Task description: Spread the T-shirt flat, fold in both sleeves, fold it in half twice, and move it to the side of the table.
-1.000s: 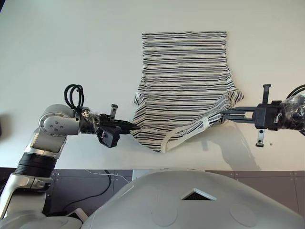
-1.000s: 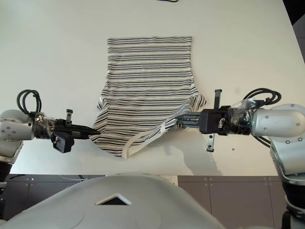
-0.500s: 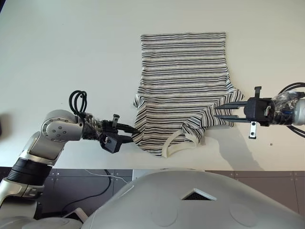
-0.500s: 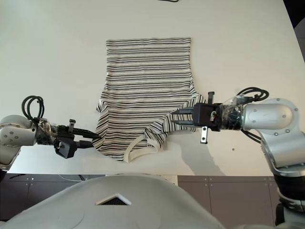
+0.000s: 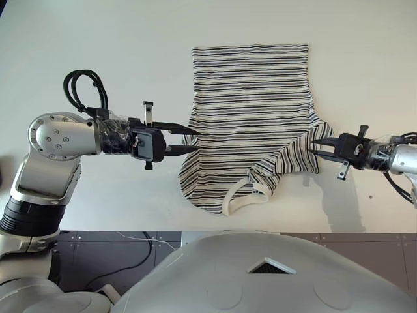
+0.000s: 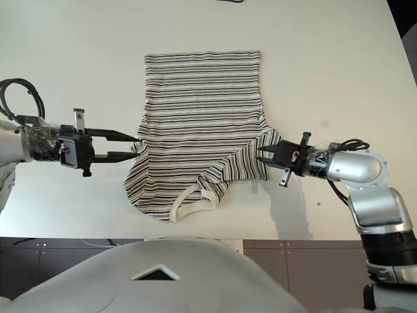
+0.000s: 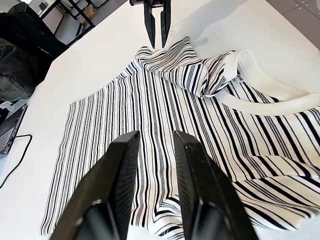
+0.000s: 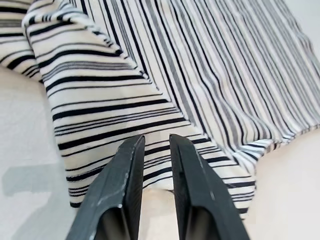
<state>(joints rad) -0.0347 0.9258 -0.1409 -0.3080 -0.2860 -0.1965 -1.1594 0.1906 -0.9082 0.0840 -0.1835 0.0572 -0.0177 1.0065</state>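
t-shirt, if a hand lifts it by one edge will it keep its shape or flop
Probably floppy: the T-shirt lies bunched and folded over near its collar, so it would likely sag from any pinch point. A push would probably wrinkle it rather than slide it whole, since the cloth looks thin and soft.

No text, number or sign can be read — not on the T-shirt [image 5: 251, 111] either.

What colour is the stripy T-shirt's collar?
Plain white. The collar of the black-and-white striped T-shirt shows best in the left wrist view.
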